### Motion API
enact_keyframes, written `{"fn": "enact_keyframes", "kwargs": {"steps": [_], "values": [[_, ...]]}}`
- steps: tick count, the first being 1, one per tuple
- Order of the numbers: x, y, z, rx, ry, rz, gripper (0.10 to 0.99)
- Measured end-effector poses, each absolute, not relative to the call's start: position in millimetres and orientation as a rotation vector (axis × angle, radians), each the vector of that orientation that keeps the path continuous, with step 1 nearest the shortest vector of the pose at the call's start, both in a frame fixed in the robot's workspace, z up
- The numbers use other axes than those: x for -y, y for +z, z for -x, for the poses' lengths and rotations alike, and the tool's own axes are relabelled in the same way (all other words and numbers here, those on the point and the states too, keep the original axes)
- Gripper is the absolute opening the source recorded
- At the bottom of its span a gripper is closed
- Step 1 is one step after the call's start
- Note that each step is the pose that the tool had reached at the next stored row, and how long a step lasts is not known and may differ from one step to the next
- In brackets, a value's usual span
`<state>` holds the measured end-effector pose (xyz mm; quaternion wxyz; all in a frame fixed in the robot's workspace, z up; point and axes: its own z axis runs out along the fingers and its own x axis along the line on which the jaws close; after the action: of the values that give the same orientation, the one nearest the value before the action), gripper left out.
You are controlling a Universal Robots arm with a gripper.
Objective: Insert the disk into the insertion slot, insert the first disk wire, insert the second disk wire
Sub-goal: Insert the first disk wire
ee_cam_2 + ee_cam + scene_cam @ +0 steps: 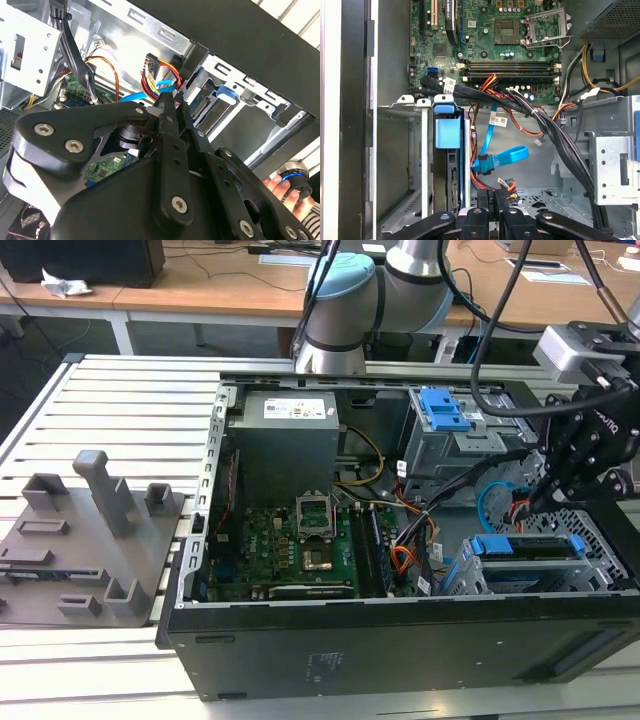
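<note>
Disk seating in the insertion slot was judged done and the first-wire step in hand: gripper fingers were drawn together beside the blue wire, a connector held, so square connector alignment was called for.

You've got the open PC case on the slatted surface, w/ the mobo mid-case and the PSU at its far side. The gripper hangs at the right end, tip down among the cables, just above the disk. The disk's blue frame sits in the insertion slot, near right. The taller cage w/ the blue latch is farther back. A grey fixture lies left of the case, apart from it.
</note>
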<state>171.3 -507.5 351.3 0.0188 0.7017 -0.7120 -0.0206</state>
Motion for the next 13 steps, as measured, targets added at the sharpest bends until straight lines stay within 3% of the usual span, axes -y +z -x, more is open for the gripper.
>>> {"fn": "enact_keyframes", "kwargs": {"steps": [13], "values": [[530.9, 351.2, -171.3, 2.210, -0.064, -2.178, 0.176]]}}
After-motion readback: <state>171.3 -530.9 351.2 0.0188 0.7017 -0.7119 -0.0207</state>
